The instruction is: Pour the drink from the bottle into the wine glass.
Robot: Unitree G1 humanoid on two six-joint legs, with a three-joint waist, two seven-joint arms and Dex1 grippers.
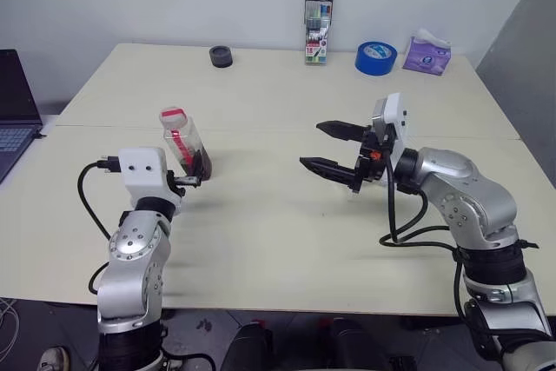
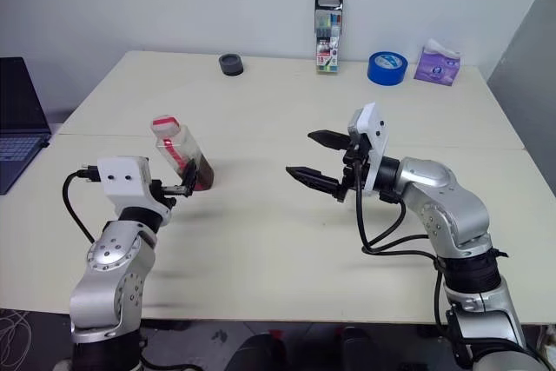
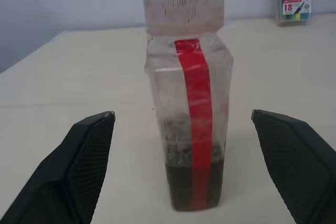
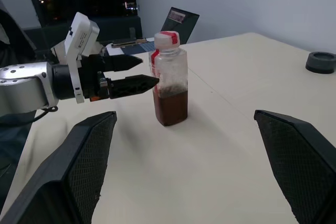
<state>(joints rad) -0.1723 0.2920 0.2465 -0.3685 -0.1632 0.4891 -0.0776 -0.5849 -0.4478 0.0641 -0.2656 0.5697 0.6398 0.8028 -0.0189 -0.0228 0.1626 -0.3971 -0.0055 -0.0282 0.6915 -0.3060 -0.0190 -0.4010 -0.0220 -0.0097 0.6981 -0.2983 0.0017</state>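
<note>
The left gripper (image 1: pixel 193 180) is hovering with jaws wide just before the bottle (image 1: pixel 184 141) — standing capped on the surface (image 1: pixel 261 215), drink (image 3: pixel 191 184) low inside. The right gripper (image 1: pixel 328 147) — jaws wide, empty — is pointing toward it from well apart.

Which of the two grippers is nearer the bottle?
The left gripper: its open fingers reach the bottle, while the right gripper hangs open well aside.

Along the table's (image 1: pixel 261 241) far edge I see a black ring (image 1: pixel 221 56), marker case (image 1: pixel 318 25) and blue tape roll (image 1: pixel 375 57). The purple pack (image 1: pixel 426 52) looks like tissues. A laptop (image 1: pixel 16 115) sits left.
</note>
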